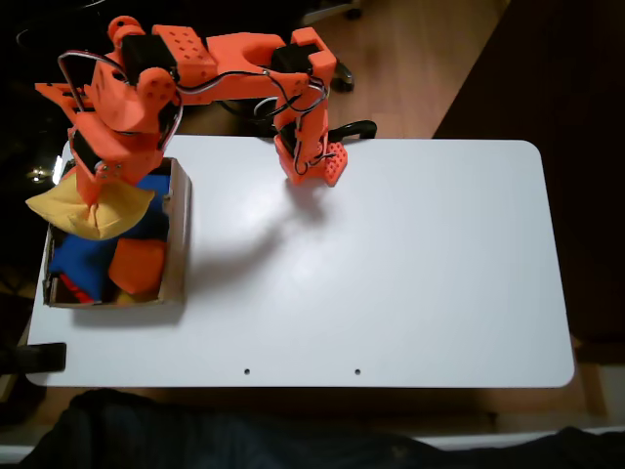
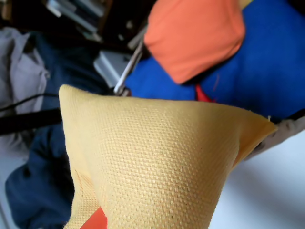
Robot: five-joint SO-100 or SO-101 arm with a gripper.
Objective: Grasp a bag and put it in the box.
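In the fixed view, the orange arm's tool hangs over the left end of the white desk, closed on the soft, square, mustard-yellow fabric bag. The bag is pinched near its top middle, so its corners spread out to either side, and it is held above the shallow brown cardboard box, over the box's upper half and partly past its left wall. Inside the box lie blue beanbags and an orange beanbag.

In the wrist view, the woven yellow bag sits close in front of the lens, with an orange beanbag and blue fabric behind and below it. A sliver of the orange tool shows at the bag's lower edge.
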